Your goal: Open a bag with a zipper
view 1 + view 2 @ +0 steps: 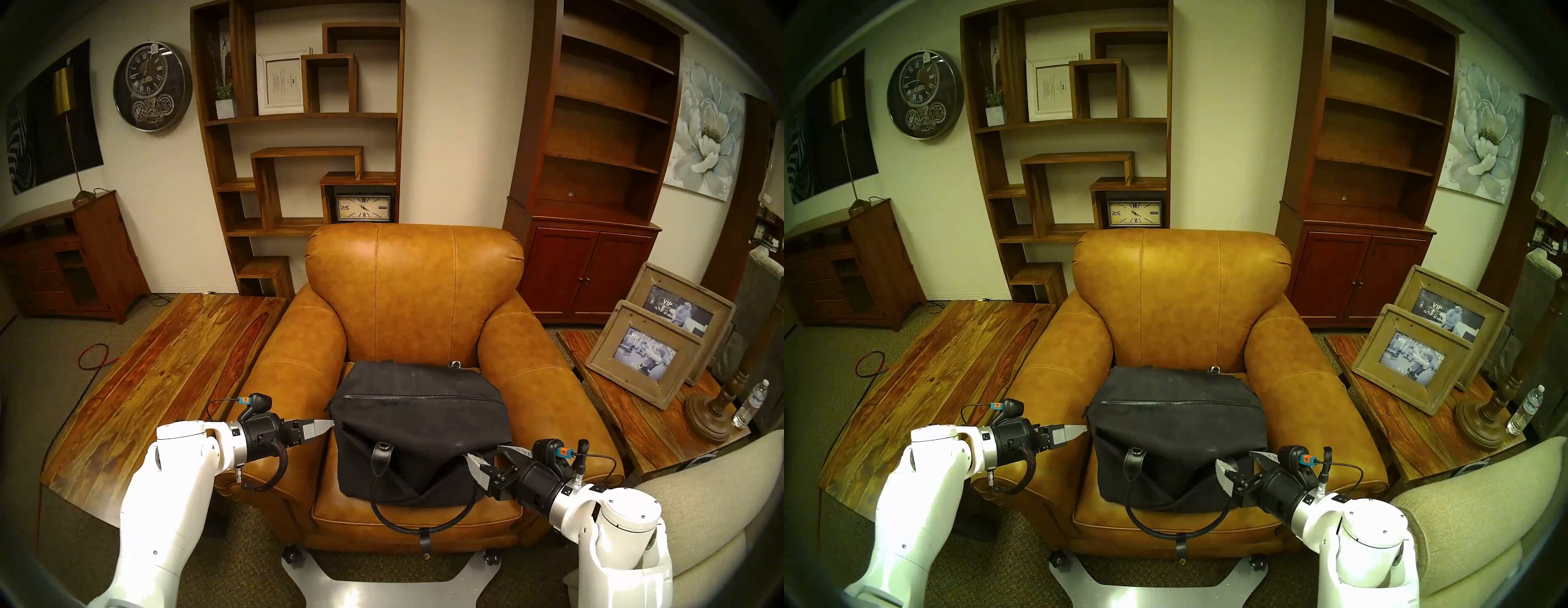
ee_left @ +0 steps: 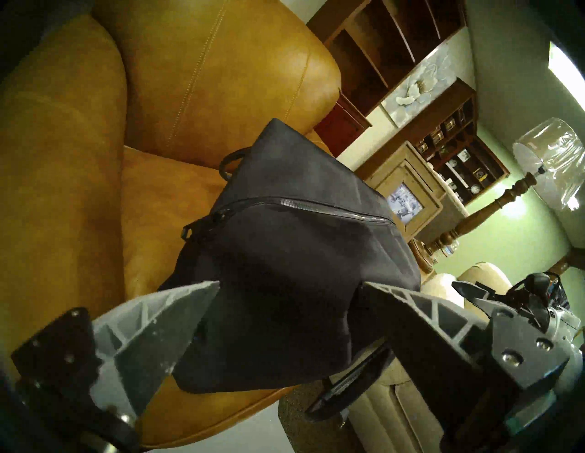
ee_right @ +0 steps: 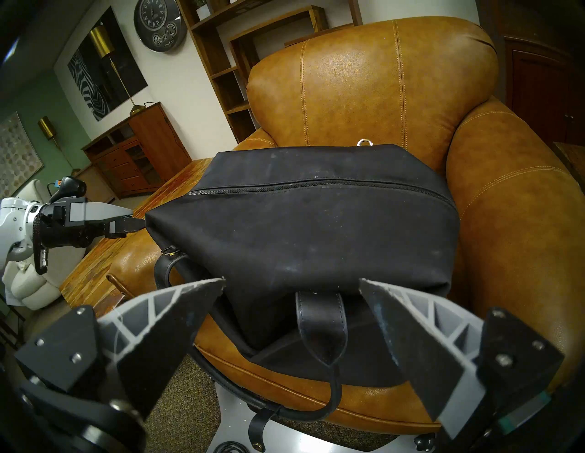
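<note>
The black canvas bag [image 1: 415,429] sits on the seat of a tan leather armchair [image 1: 415,297]. Its zipper [image 1: 415,397] runs along the top and looks closed, with the pull tab [image 2: 190,231] hanging at the left end. My left gripper [image 1: 329,426] is open at the bag's left end, its fingers either side of the end corner in the left wrist view [image 2: 291,282]. My right gripper [image 1: 488,454] is open at the bag's front right corner, with a black leather strap [image 3: 319,319] between its fingers. A loop handle [image 1: 407,516] hangs over the seat front.
The chair's padded arms flank the bag closely on both sides. A low wooden table [image 1: 169,369] stands left of the chair. A side table on the right holds picture frames [image 1: 649,352], a lamp base and a water bottle [image 1: 751,403]. A beige sofa [image 1: 700,488] is near my right arm.
</note>
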